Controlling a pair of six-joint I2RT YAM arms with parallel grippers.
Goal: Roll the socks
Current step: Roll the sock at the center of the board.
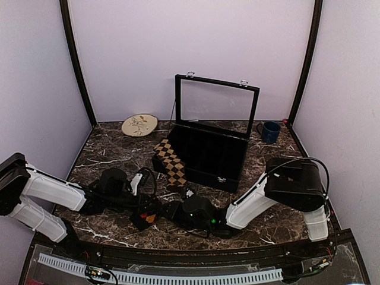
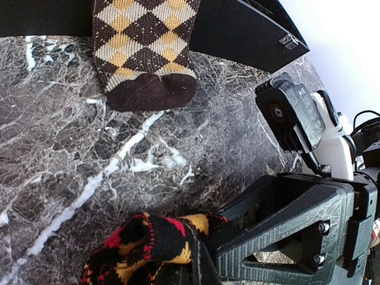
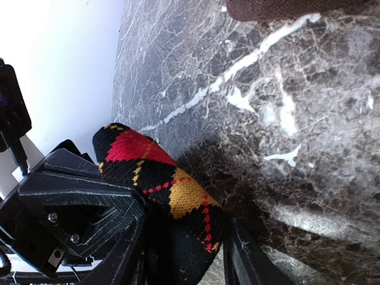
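The red, orange and black sock (image 1: pixel 146 218) is bunched into a roll near the table's front, between my two grippers. My left gripper (image 2: pixel 202 264) is shut on one end of this red sock (image 2: pixel 148 246). In the right wrist view the red sock (image 3: pixel 160 178) fills the gap between my right gripper's (image 3: pixel 187 261) fingers, which are closing on it. The tan-brown and black sock (image 1: pixel 171 161) hangs unrolled over the case's front left edge, its dark toe (image 2: pixel 151 92) pointing toward me.
An open black case with a raised glass lid (image 1: pixel 208 155) stands mid-table behind the grippers. A round patterned plate (image 1: pixel 139 124) lies at the back left and a blue mug (image 1: pixel 270 132) at the back right. The right arm's wrist (image 2: pixel 300 122) is close beside my left gripper.
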